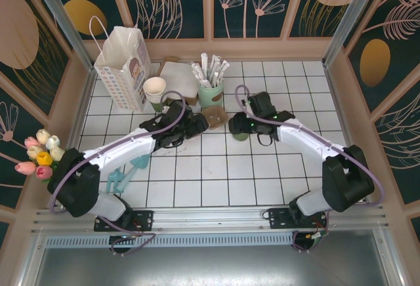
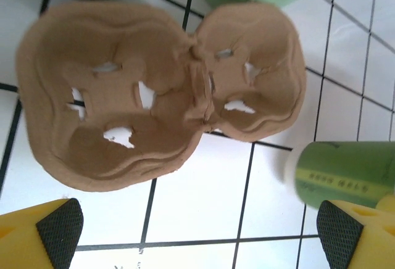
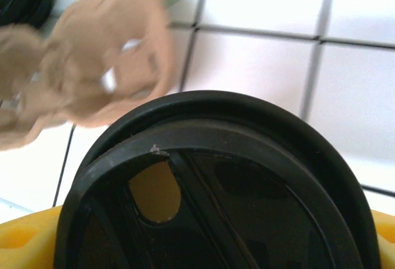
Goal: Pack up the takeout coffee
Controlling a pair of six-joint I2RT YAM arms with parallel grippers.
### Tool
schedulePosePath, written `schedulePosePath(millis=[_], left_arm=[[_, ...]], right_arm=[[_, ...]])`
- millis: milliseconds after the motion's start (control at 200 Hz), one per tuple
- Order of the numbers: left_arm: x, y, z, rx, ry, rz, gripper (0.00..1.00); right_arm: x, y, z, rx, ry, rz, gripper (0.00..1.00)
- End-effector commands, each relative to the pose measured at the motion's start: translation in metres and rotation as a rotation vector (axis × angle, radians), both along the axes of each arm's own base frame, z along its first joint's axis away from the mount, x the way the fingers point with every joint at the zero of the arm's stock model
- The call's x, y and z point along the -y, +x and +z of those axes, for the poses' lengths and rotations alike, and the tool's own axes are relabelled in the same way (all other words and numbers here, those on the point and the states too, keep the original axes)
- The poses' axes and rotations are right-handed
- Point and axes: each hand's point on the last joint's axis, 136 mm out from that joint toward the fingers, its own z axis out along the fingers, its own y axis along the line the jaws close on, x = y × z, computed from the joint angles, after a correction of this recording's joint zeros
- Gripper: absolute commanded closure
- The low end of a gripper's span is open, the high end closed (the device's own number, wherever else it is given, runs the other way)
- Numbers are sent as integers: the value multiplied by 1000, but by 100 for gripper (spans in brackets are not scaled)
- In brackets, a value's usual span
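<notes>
The right gripper (image 1: 243, 124) is at the takeout coffee (image 1: 241, 134). Its yellow fingers (image 3: 17, 242) are set wide on either side of the black lid (image 3: 216, 189), at 8 and 4 o'clock in the wrist view. Whether they press on the cup or stand just off it cannot be told. The dark green cup is at about the middle of the white tiled table (image 1: 197, 168).

The left gripper (image 2: 197, 235) is spread wide and holds nothing, its black pads (image 2: 58, 231) far apart. At its 12 o'clock in the wrist view lies the brown pulp cup carrier (image 2: 160, 96), both wells empty. The coffee's green wall shows at 3 o'clock, just beside the right-hand pad.

From above, the carrier lies between the two grippers, near the coffee and at its 10 o'clock. At the carrier's 12 o'clock stands a pale green cup (image 1: 211, 94) of white wrapped sticks. At that cup's 9 o'clock is a stack of lidless cups (image 1: 155, 90), with a white paper bag (image 1: 125, 66) just beyond.
</notes>
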Motion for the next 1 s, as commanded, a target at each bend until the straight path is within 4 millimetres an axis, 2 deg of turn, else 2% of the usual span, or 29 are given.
schedulePosePath(millis=[0,190,305,385,565,716,996], left_arm=[[-18,9,16,107,48,64,1],[-49,15,36,207,63,214,1],[-65,17,38,211,84,279,1],[-74,15,37,208,88,319,1],[-78,15,31,217,11,393,2],[-77,17,29,219,-4,404,1],[-78,20,29,225,5,403,1]], right_arm=[[13,35,14,28,-2,-77,21],[20,97,15,52,-28,-134,21],[17,131,11,38,-28,-147,21],[10,146,9,21,-29,-135,21],[0,172,1,-6,-58,-135,21],[-9,187,-1,-11,-49,-128,20],[-20,191,-19,-64,-55,-113,18]])
